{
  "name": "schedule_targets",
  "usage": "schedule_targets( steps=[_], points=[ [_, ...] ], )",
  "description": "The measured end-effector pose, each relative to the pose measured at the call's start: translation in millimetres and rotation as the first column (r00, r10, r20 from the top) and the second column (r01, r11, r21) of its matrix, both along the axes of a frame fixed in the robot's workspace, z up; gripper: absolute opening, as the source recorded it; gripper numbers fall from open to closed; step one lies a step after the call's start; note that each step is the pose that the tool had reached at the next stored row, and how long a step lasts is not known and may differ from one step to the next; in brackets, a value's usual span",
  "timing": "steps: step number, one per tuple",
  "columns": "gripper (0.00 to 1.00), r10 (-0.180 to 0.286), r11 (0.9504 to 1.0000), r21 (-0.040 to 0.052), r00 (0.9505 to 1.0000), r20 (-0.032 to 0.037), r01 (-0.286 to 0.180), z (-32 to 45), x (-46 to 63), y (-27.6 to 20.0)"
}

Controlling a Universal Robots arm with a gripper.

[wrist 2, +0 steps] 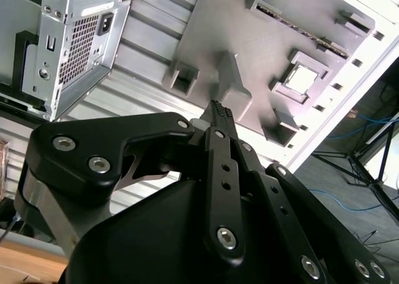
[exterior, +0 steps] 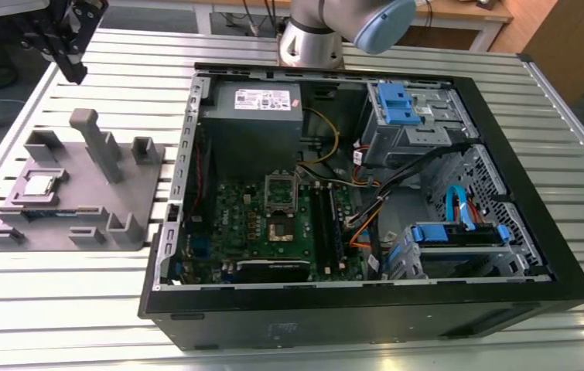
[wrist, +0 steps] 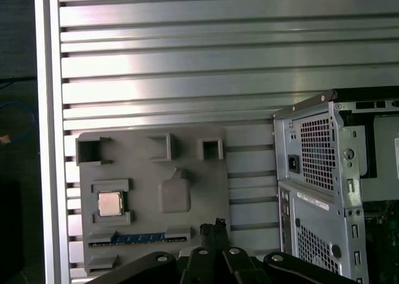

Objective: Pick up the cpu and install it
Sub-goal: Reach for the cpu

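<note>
– Slatted metal table point(exterior: 65, 294) as ground: what does it carry, counted?

– One grey plastic fixture point(exterior: 75, 193) at the exterior view's left. Beside it, one open computer case point(exterior: 374, 309) with one motherboard point(exterior: 271, 224) inside. The fixture holds one cpu point(exterior: 41, 184). It also holds one long thin memory stick point(exterior: 59, 212), set edge-up in a slot.

– Where does the cpu lie?

– Flat, silvery side up, in a square recess of the fixture, just beside the slot with the stick. Both wrist views show it seated there point(wrist 2: 302, 78) point(wrist: 110, 203).

– And the end effector?

– One black gripper point(exterior: 73, 73) hangs above the table near the top left corner of the exterior view. It is beyond the fixture's far edge and touches nothing.

– How does the cpu stand to it?

– Well apart. The cpu sits lower down and nearer the camera in the exterior view, with the fixture's upright posts between the two.

– State of the fingers?

– Both wrist views show the fingertips point(wrist 2: 218, 109) point(wrist: 215, 225) pressed together, with no gap and nothing held between them.
</note>
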State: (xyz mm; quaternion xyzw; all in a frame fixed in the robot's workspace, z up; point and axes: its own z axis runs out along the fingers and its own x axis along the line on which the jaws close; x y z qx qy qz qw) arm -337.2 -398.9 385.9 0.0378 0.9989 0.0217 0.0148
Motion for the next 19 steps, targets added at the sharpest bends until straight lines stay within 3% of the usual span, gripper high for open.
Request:
schedule_targets(
  steps=[19],
  points=[
    [0.11,0.000,1.0000,-0.0014,1.0000,0.0000,0.000,-16.1,-35.6,-2.8]
  ],
)
